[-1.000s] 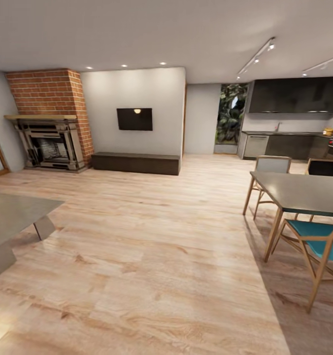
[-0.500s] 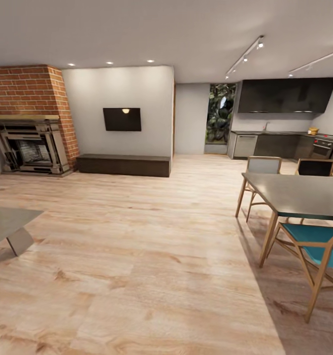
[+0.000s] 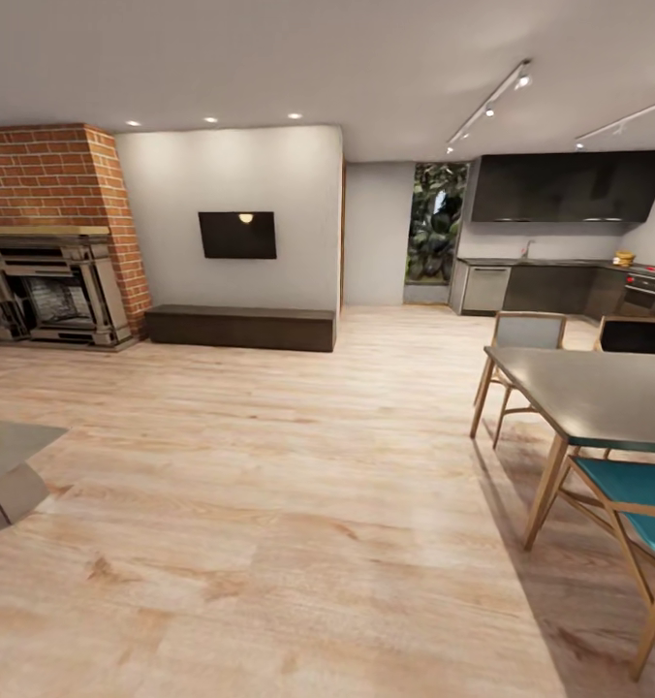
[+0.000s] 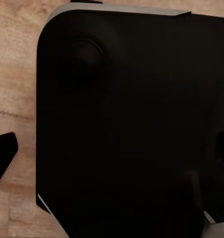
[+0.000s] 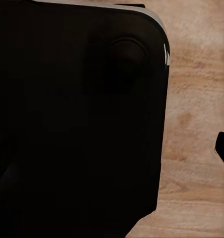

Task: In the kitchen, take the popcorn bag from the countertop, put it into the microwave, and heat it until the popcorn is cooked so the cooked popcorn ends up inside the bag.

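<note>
From here I see the kitchen (image 3: 560,252) far off at the right rear of the room, its dark grey cabinets under a dark upper unit, with the long grey countertop (image 3: 560,262) running toward a built-in oven (image 3: 645,291). A small yellowish object (image 3: 624,258) sits on that worktop; it may be the popcorn bag, but it is too small to tell. Nearer stands a dark grey dining table (image 3: 599,388) on pale wooden legs, with a teal-seated wooden chair (image 3: 628,504) beside it. Left lie a low dark bench (image 3: 238,327), a black wall-mounted screen (image 3: 237,235) and a red brick fireplace (image 3: 51,242). Both wrist views show a black rounded body over light wood-plank floor (image 3: 269,504); I cannot tell whether either gripper's fingers are apart or together.
</note>
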Available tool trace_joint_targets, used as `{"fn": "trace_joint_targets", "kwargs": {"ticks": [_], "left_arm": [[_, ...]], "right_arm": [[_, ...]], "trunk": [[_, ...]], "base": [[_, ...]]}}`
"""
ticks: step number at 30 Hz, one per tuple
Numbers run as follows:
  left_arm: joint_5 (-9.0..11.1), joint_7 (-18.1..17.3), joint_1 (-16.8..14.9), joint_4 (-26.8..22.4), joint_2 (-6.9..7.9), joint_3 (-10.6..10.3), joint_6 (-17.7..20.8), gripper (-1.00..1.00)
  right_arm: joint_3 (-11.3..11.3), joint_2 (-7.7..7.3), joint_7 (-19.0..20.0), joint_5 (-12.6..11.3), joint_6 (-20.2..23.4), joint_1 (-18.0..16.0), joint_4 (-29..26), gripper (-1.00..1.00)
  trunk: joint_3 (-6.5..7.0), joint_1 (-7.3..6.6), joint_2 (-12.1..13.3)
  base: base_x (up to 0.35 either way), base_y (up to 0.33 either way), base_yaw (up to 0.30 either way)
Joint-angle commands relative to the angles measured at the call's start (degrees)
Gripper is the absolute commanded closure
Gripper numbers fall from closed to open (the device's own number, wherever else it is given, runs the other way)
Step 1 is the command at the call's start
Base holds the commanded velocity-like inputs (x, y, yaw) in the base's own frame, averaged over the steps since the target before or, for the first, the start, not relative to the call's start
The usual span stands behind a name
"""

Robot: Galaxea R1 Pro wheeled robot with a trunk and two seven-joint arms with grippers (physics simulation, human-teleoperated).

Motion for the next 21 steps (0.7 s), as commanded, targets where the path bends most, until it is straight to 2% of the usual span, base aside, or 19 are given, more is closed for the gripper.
{"fn": "trace_joint_targets", "kwargs": {"ticks": [1,21], "left_arm": [[0.37,0.04,-0.01,-0.04,-0.02,0.30,0.03,-1.00],[0.34,0.06,-0.03,-0.04,-0.02,0.30,-0.09,-1.00]], "right_arm": [[0.05,0.00,-0.05,0.01,-0.17,-0.01,0.01,-1.00],[-0.14,0.00,0.04,-0.32,-0.36,-0.01,0.01,-1.00]], "trunk": [[-0.05,0.03,-0.02],[-0.05,0.03,-0.02]], "base": [[0.334,0.000,0.000],[0.334,0.000,0.000]]}}
